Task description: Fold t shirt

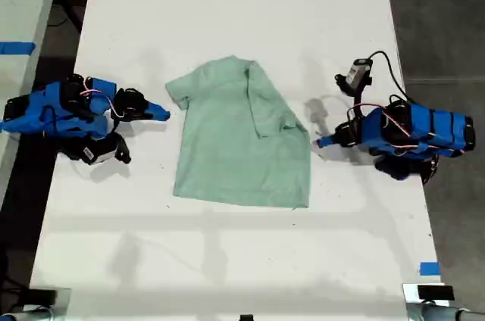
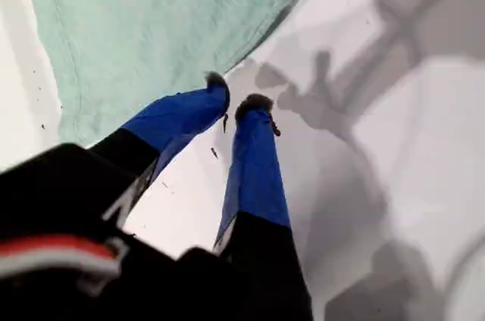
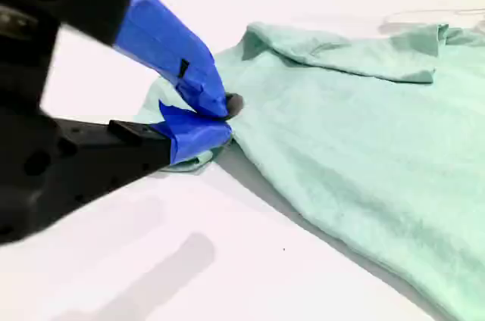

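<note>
The pale mint-green t shirt [image 1: 227,147] lies flat in the middle of the white table [image 1: 227,3]. The sleeve on the exterior view's right is folded in over its chest. My first gripper [image 1: 322,141] sits at the exterior view's right, tips just off the shirt's side edge. In the first wrist view this gripper [image 2: 235,94] is slightly open with nothing in it, the t shirt [image 2: 151,26] just beyond. My second gripper [image 1: 162,115], at the exterior view's left, rests by the spread sleeve. Its wrist view shows the second gripper [image 3: 223,120] shut, tips against the t shirt [image 3: 364,132] sleeve edge.
A small camera on a black cable [image 1: 356,75] stands behind the first arm. Blue tape [image 1: 429,269] marks the table's near corner at the exterior view's right. Dark floor borders both long sides of the table. A second pale surface with blue tape [image 1: 17,48] lies at the exterior view's far left.
</note>
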Tool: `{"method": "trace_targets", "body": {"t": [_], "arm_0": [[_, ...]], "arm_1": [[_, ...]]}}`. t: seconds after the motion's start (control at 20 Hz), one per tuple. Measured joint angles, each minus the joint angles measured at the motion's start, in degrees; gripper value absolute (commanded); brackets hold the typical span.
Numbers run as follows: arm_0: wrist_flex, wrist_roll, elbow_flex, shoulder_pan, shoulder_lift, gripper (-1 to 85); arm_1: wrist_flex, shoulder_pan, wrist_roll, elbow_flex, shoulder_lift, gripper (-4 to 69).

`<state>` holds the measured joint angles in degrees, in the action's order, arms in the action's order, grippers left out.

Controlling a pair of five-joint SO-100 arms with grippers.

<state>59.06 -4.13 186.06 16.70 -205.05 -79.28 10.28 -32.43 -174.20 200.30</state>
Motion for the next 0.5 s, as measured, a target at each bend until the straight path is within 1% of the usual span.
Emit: {"method": "trace_targets", "body": {"t": [0.05,0.15,0.5], "arm_0": [[0.00,0.09,0.00,0.09,0.00,-0.2],[0.00,3.25,0.00,2.72,0.00,-0.2],[0.00,3.87,0.00,3.16,0.00,-0.2]], "arm_1": [[0.00,0.00,0.00,0.00,0.00,5.3],[0.00,-0.62,0.26,0.00,0.00,5.4],[0.00,-0.62,0.62,0.00,0.00,5.2]]}}
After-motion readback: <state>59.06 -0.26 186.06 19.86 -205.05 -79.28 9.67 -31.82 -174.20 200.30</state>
